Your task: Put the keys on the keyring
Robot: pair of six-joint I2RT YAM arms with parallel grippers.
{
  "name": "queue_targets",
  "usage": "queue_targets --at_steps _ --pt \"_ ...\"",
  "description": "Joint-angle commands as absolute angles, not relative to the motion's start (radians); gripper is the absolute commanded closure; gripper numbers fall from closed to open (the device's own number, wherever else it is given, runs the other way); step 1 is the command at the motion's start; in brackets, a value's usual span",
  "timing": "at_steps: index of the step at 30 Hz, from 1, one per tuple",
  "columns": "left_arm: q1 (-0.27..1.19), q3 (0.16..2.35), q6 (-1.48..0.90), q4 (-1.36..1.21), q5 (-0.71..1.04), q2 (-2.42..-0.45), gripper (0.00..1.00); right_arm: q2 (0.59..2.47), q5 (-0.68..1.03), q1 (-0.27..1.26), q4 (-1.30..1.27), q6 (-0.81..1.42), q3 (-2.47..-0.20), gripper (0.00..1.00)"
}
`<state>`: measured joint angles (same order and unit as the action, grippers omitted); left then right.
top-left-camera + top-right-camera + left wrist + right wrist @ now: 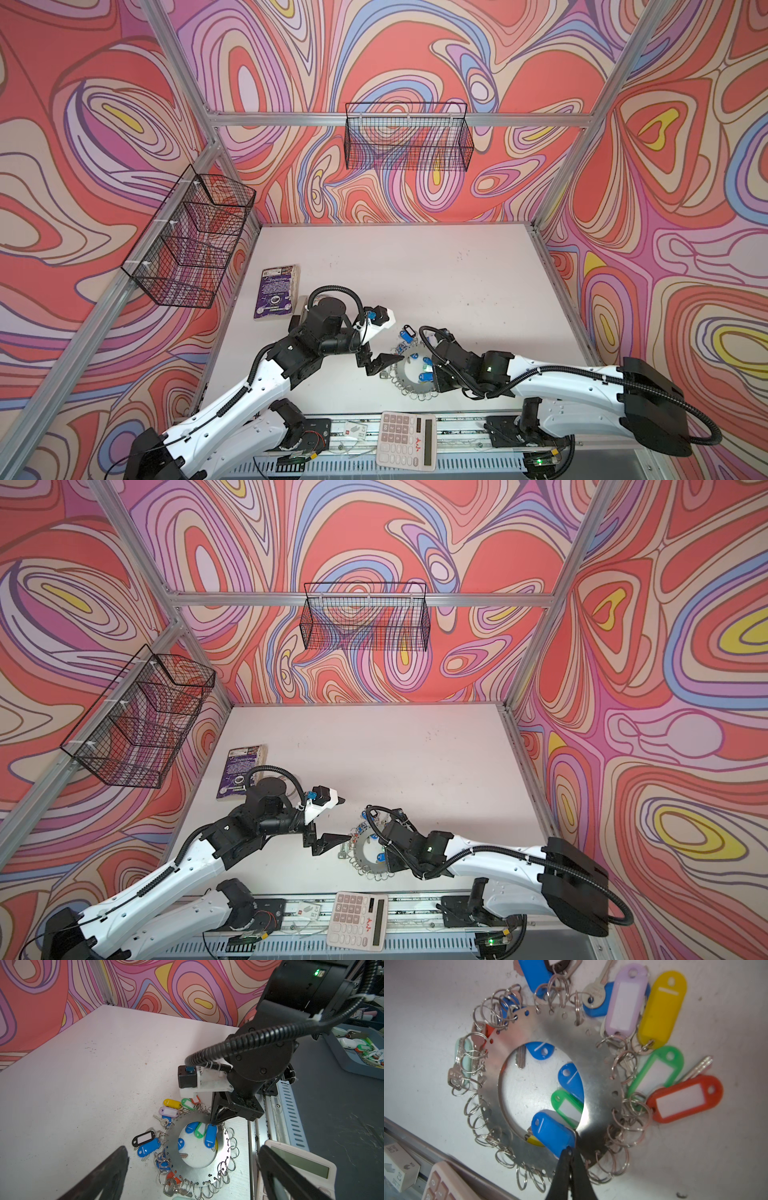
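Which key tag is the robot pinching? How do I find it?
Find the big grey keyring on the white table. Several tags lie in its hole; yours is the blue tag pinched by the right tool, overlapping the ring's inner edge.

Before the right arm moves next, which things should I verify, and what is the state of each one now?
1. Right gripper shut on the blue tag: ok.
2. That tag's split ring hooked on the keyring: cannot tell, the gripper hides it.
3. Left gripper steadying the keyring: not ok, jaws open, gripping nothing.
4. Keyring flat on the table: cannot tell, tags lie under its rim.
5. Calculator apart from the keyring: ok.
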<state>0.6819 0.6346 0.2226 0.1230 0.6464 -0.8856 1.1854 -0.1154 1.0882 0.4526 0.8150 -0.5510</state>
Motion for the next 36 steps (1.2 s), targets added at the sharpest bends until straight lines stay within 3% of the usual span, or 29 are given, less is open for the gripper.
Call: queue_targets --at_steps 1,11,16,24,36 --pt "0.687 0.627 0.204 0.081 0.626 -0.872 0.00 1.131 -0.167 1.094 0.417 0.773 -0.553 1.00" --pt "0.687 0.662 0.228 0.094 0.622 -0.871 0.00 1.018 -0.252 1.093 0.131 0.569 -0.547 1.00" --pt "0.687 0.701 0.274 0.170 0.665 -0.892 0.06 1.006 -0.206 1.091 -0.049 0.448 -0.520 1.00" --pt "0.686 0.745 0.287 0.192 0.625 -0.939 0.15 0.986 -0.001 0.956 -0.277 0.343 -0.436 1.00" --pt "0.678 0.773 0.271 0.171 0.595 -0.981 0.33 0.962 0.269 0.778 -0.402 0.234 -0.444 1.00"
